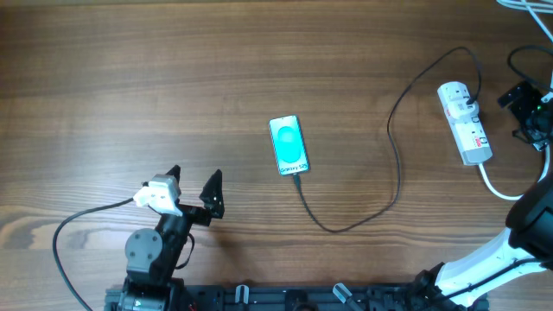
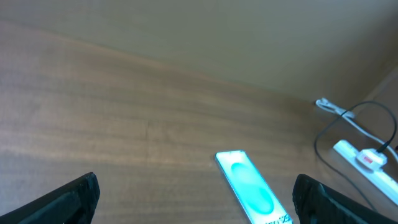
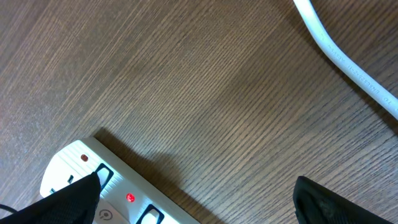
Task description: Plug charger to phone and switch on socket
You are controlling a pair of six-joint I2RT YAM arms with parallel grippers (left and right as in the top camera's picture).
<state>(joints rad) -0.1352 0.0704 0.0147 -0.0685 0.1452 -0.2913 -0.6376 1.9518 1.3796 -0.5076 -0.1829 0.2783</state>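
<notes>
Left wrist view has the left gripper (image 2: 196,185) with its jaws spread wide and nothing between them, one dark finger in each lower corner, hovering over the table (image 2: 155,106). Just ahead of it lies the phone (image 2: 252,190), flat, with its teal screen lit. Seen from overhead, that gripper sits near the table's front edge, to the left of the phone and apart from it. The right gripper (image 3: 198,185) likewise has its jaws parted and empty (only the finger ends show, at the bottom corners of its own camera). It is poised just beside the socket (image 3: 78,163), whose rounded end and glowing red light (image 3: 130,198) lie by the finger at the frame's lower left corner; whether that finger touches the strip cannot be told. Overhead, the socket lies at the right of the table. The charger (image 1: 397,164) runs from its white plug head (image 1: 467,105) on the strip in a long black loop to the phone's near short edge. Its tip meets the phone there, though whether it is seated is too small to tell. A thick white cord (image 1: 494,186) leaves the socket's near end toward the right arm.
</notes>
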